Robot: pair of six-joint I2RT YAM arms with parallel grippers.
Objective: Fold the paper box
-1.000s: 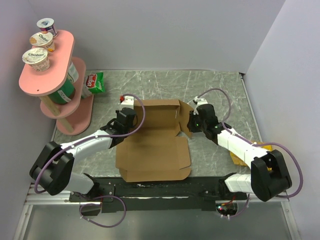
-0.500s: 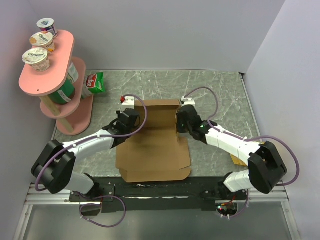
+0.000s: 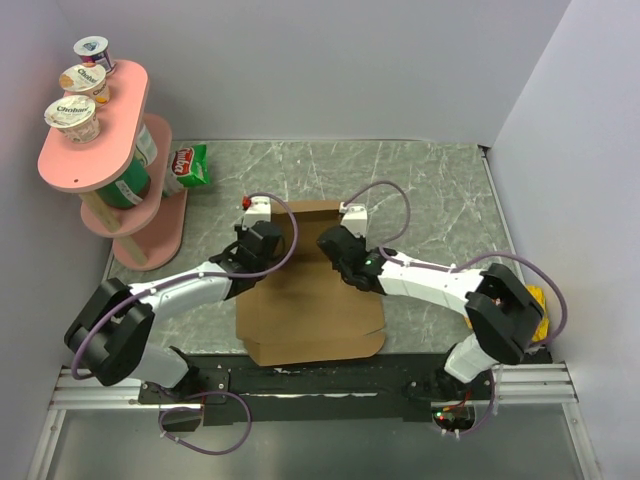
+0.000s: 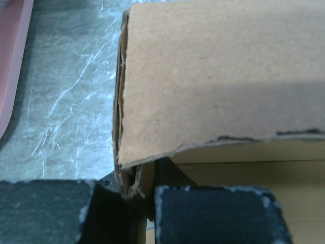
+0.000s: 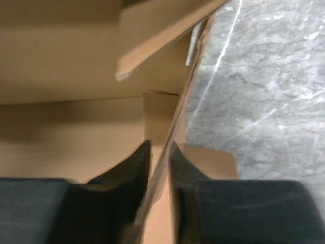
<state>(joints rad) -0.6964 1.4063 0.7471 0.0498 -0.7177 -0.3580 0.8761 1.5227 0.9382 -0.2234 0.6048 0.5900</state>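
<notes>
The paper box, brown cardboard, lies at the table's near middle with its far panel lifted and folded toward the front. My left gripper is at the box's far left corner. In the left wrist view the panel fills the upper right of the frame, and the left gripper is shut on the left side wall's edge. My right gripper reaches over the box's far middle. In the right wrist view it is slightly open around a thin upright cardboard flap, with the box's inside on the left.
A pink three-tier stand with yogurt cups stands at the far left. A green snack bag lies beside it. A yellow object lies at the right edge behind the right arm. Walls close in the back and right.
My right gripper has swung left from the box's right edge to over its middle, carrying the flap. My left gripper has shifted slightly right.
</notes>
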